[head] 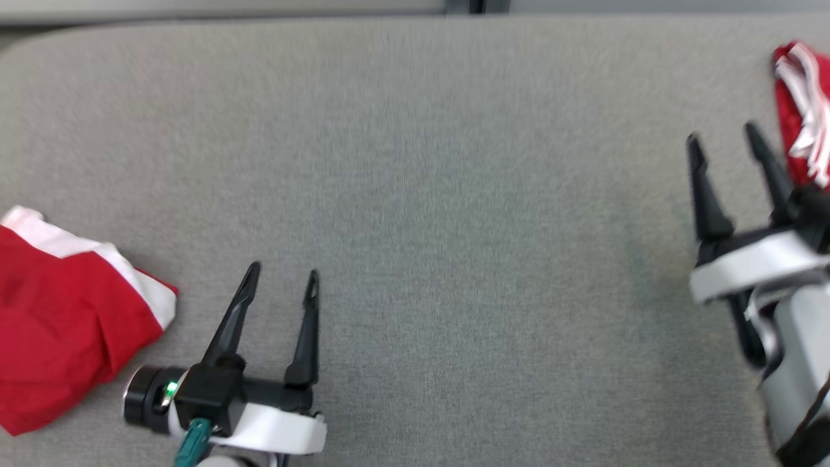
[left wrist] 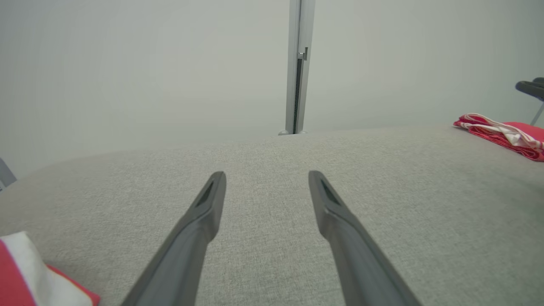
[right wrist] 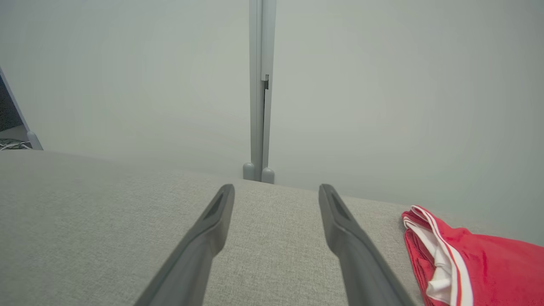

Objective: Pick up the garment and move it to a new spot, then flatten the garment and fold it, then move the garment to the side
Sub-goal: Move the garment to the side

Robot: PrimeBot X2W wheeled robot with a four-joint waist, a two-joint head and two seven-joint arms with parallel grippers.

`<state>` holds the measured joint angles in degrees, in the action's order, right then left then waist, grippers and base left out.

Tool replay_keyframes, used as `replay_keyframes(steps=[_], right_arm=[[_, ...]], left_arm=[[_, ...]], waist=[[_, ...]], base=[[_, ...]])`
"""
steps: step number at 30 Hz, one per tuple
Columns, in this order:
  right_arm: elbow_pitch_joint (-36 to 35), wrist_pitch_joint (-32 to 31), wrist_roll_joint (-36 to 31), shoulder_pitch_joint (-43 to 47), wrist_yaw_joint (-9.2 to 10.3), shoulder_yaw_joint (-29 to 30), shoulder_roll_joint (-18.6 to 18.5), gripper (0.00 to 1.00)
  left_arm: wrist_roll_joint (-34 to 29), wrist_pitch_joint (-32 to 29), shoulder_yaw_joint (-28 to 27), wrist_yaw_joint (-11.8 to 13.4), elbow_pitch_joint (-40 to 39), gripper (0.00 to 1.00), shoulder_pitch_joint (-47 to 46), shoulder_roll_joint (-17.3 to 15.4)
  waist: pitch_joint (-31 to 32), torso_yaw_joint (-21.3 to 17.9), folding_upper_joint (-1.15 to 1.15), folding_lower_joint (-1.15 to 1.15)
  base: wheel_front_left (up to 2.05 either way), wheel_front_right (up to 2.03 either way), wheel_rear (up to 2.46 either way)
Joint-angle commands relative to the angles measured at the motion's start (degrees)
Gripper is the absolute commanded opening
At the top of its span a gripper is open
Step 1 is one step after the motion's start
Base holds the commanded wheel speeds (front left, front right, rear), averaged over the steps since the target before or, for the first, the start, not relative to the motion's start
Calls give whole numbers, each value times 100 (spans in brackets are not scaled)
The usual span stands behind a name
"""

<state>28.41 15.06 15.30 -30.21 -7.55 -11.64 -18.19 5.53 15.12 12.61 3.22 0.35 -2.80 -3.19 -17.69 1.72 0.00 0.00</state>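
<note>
A grey cloth-covered table (head: 415,162) runs wide across the scene, with a pale wall behind it and a thin grey post (left wrist: 299,63) standing at its far edge.

The left claw (head: 283,275) sits low near the front edge, its two dark fingers spread wide with nothing between them and only bare cloth under their tips. Just beside it, on its outer side, lies a crumpled red garment (head: 58,311) with a white band along one edge, close to the claw but not touching it. It looks loosely bunched, so I judge it is the piece to work on now.

The right claw (head: 723,133) is further up the table on the other side, also spread wide and empty. Just beyond its outer finger lies a folded red garment (head: 801,110) with white striped trim, stacked in flat layers at the table's right edge and partly cut off by the edge of the head view. This looks already folded; the piece to pick up is the crumpled one by the left claw.

It should handle as thin, light, limp cloth: it will sag and drape once lifted, and smooth sports fabric may slide between the fingers. A single pinch on a raised fold would likely bring up a tangle. The thicker white hem nearest the left claw seems the best place to take hold, gripped deep between the fingers.
</note>
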Motion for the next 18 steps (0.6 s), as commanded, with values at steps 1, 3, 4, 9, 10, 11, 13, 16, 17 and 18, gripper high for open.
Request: replay_keyframes(steps=[1,3,4,9,10,11,13,16,17,18], right_arm=[[-137,11,-72,232,14,93,70,100],[-564,9,-257,684,13,241,359,100],[-789,10,-347,888,13,289,491,100],[-1574,9,-637,1858,13,453,972,100],[-1690,9,-701,2029,13,498,1032,100],[-1779,10,-738,2180,13,554,1106,100],[-1874,10,-791,2472,11,614,1227,100],[-1842,10,-841,2812,11,583,1297,100],[-1835,10,-841,2894,11,564,1317,100],[-1836,11,-848,2968,11,547,1336,100]], left_arm=[[44,1,-65,52,-4,100,106,-23],[120,2,-192,85,-35,100,315,-2],[161,1,-256,97,-63,100,426,0],[271,1,-472,106,-180,100,941,20],[309,1,-495,115,-211,100,1042,20],[315,1,-511,141,-262,100,1113,22],[352,1,-497,143,-289,100,1271,22],[347,1,-448,139,-288,100,1472,22],[354,1,-436,134,-281,100,1513,21],[352,1,-431,135,-274,100,1546,22]], waist=[[670,-20,0,0],[936,-32,0,0],[1047,-39,0,0],[1566,-72,0,0],[1644,-71,0,0],[1700,-66,0,0],[1819,-50,0,0],[1980,-28,0,0],[2021,-23,0,0],[2050,-21,0,0]], base=[[0,0,0],[0,0,0],[0,0,0],[0,0,0],[0,0,0],[0,0,0],[0,0,0],[0,0,0],[0,0,0],[0,0,0]])
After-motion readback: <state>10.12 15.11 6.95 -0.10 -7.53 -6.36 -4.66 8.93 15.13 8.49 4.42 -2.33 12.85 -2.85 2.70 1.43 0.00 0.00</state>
